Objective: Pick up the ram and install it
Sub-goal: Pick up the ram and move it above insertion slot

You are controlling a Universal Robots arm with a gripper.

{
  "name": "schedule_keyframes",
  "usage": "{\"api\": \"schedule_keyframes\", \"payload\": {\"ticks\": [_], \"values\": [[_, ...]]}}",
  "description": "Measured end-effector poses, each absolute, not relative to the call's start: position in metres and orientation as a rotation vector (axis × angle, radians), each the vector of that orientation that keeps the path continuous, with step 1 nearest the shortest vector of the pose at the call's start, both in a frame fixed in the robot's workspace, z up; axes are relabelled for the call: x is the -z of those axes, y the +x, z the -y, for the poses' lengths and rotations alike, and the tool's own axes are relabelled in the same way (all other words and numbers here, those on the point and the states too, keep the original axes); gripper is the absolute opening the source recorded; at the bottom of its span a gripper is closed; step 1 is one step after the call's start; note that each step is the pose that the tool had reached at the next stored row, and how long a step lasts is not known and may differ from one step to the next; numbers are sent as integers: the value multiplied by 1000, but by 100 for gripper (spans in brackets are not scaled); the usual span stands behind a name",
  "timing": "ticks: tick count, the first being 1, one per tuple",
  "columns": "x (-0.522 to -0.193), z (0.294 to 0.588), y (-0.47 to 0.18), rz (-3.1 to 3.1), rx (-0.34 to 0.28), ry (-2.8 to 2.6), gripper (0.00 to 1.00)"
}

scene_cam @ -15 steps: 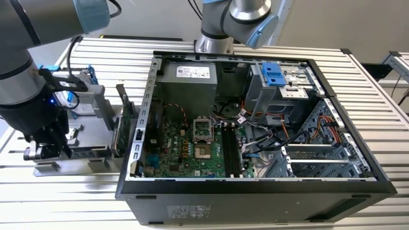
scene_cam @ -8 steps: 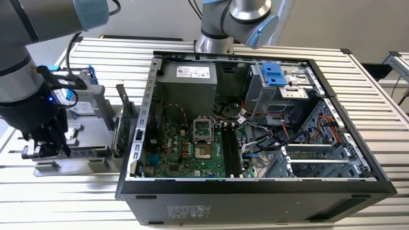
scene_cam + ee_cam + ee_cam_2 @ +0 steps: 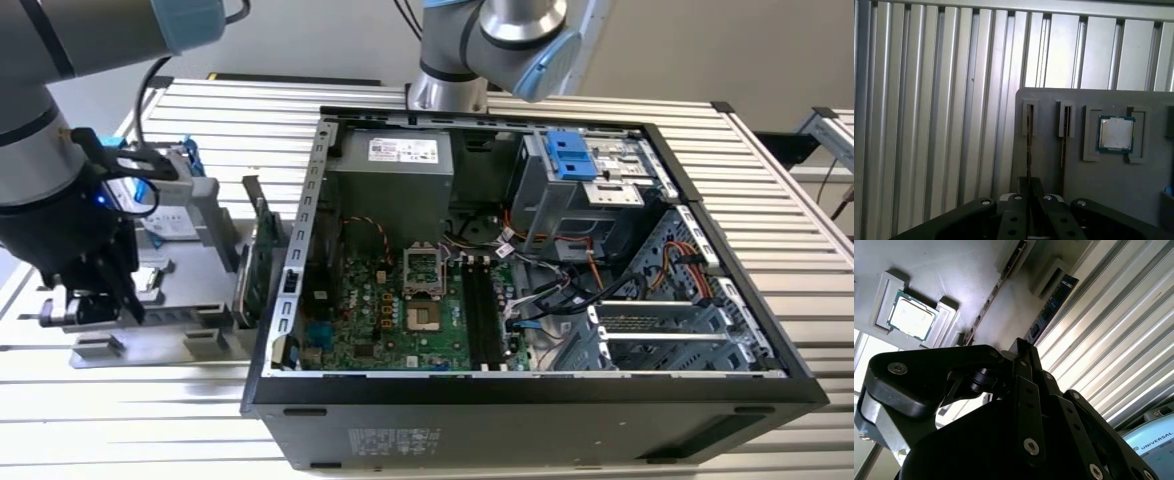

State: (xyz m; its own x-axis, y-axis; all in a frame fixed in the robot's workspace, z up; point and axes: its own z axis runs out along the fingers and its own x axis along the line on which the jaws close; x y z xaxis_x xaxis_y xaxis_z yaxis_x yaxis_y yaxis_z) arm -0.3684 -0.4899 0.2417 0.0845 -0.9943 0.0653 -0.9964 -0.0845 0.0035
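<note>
In both wrist views the ram (image 3: pixel 1029 145) (image 3: pixel 1054 300) is held on edge, lifted out of the outermost slot of a grey holder plate (image 3: pixel 1054 165), next to the ribbed table. It looks blue on its face in the second wrist view. My gripper (image 3: pixel 1028 197) (image 3: pixel 1024 350) straddles the ram's middle, with its black fingers (image 3: pixel 1015 212) pressed together on the thin board. In the exterior view my gripper (image 3: pixel 100 300) is low over the grey holder (image 3: pixel 187 270), at the exterior view's left of the open computer case (image 3: pixel 534 390).
A second thin stick (image 3: pixel 1063 140) stands in the neighbouring slot, and a square processor chip (image 3: pixel 1115 134) lies in a pocket beyond it. A green card (image 3: pixel 254 240) stands between holder and case. Black memory slots (image 3: pixel 487 310) run along the motherboard. Another arm (image 3: pixel 494 40) stands behind the case.
</note>
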Motion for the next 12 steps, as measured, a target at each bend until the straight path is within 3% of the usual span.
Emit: {"api": "schedule_keyframes", "payload": {"ticks": [12], "values": [[-254,490,-368,2095,-71,2277,0]]}}
